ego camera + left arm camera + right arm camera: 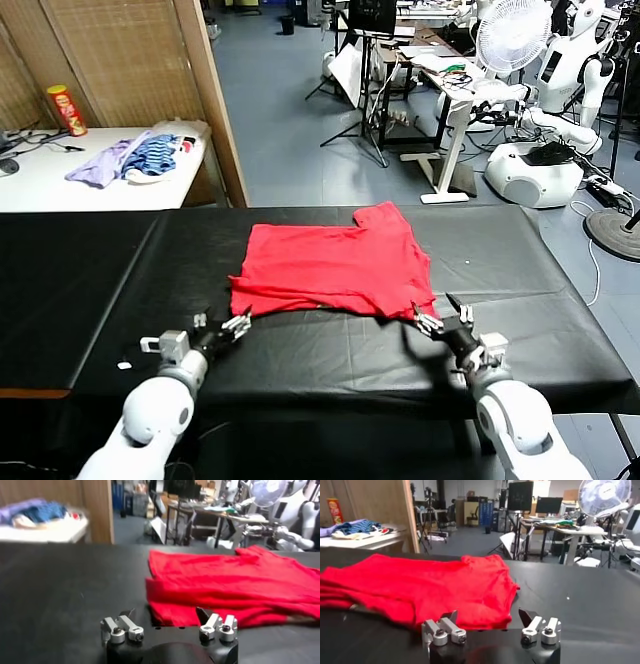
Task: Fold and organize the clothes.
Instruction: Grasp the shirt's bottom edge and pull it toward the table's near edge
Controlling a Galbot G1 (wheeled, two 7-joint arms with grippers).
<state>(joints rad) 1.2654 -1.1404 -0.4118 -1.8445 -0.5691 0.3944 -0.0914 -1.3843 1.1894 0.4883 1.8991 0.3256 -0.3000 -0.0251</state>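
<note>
Head view: red T-shirt (335, 262) lying folded in the middle of the black tabletop (90, 290), doubled near edge toward the robot, one short sleeve jutting out at the far side. Left gripper (232, 325) low over the tabletop just at the shirt's near left corner, jaws apart, nothing between them. Right gripper (438, 318) likewise at the near right corner, jaws apart and empty, tips right by the hem. Beyond the black tabletop, on the robot's left, a white side table (40, 180) carrying a pale purple garment (100, 163), a blue-striped garment (155, 156) and a tall snack can (67, 109). On the far right, a white fan (513, 35) and white robots (560, 90) standing on the grey floor

Left wrist view: left gripper (167, 622) spread wide above the black tabletop (60, 595), holding nothing; folded edge of the red T-shirt (225, 587) lying just ahead of the tips, stacked layers visible along that edge. Side table with garments blurred in the background

Right wrist view: right gripper (490, 621) with jaws apart and empty, the red T-shirt (430, 587) spread flat on the tabletop (580, 600) immediately in front, hem close to one fingertip; contact hard to judge. Fan (602, 497) and desks in the distance
</note>
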